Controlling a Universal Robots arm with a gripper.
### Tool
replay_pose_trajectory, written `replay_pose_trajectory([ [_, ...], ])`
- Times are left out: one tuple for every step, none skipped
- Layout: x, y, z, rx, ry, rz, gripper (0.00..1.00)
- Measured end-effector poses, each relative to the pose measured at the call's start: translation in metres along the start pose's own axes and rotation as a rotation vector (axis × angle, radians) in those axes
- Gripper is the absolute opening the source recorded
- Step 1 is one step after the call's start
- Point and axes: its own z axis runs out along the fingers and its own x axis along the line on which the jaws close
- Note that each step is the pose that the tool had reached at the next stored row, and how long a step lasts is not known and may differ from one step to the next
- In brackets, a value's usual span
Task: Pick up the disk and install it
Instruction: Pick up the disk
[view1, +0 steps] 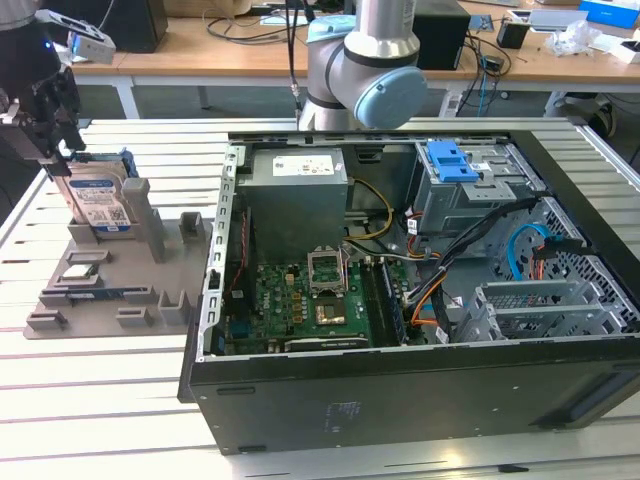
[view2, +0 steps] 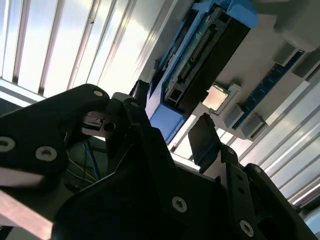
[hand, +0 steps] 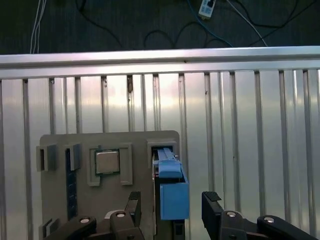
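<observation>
The disk stands on edge in a slot of the grey fixture plate at the exterior view's left, its white-and-blue label facing out and its blue bracket around it. My gripper hangs just above and behind its top edge. In the first wrist view the blue end of the disk lies between my two black fingers, with a gap on each side. My gripper is open. The second wrist view shows the disk edge-on beyond the open gripper.
An open computer case takes up the middle and right, with a grey drive cage topped by a blue latch plate at its back. A processor chip sits in the fixture beside the disk. The arm's base stands behind the case.
</observation>
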Motion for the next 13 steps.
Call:
replay_pose_trajectory([
  [-0.0003, 0.0009, 0.0041, -0.0002, 0.0004, -0.017, 0.6],
  [-0.0006, 0.0014, 0.0075, -0.0004, 0.0007, -0.026, 0.6],
  [-0.001, 0.0013, 0.0107, -0.0005, 0.0008, -0.03, 0.6],
  [-0.0011, 0.0012, 0.0137, -0.0005, 0.0008, -0.031, 0.6],
  [-0.0013, 0.0012, 0.0155, -0.0005, 0.0008, -0.031, 0.6],
  [-0.0013, 0.0012, 0.0173, -0.0006, 0.0008, -0.031, 0.6],
  [-0.0014, 0.0011, 0.0198, -0.0008, 0.0009, -0.031, 0.6],
  [-0.0014, 0.0011, 0.0216, -0.0007, 0.0009, -0.031, 0.6],
  [-0.0015, 0.0014, 0.0249, -0.0007, 0.0008, -0.031, 0.6],
  [-0.0015, 0.0015, 0.0266, -0.0006, 0.0008, -0.031, 0.6],
  [-0.0016, 0.0017, 0.0279, -0.0006, 0.0008, -0.031, 0.6],
  [-0.0016, 0.0019, 0.0293, -0.0006, 0.0008, -0.031, 0.6],
  [-0.0016, 0.0019, 0.0302, -0.0006, 0.0008, -0.031, 0.6],
])
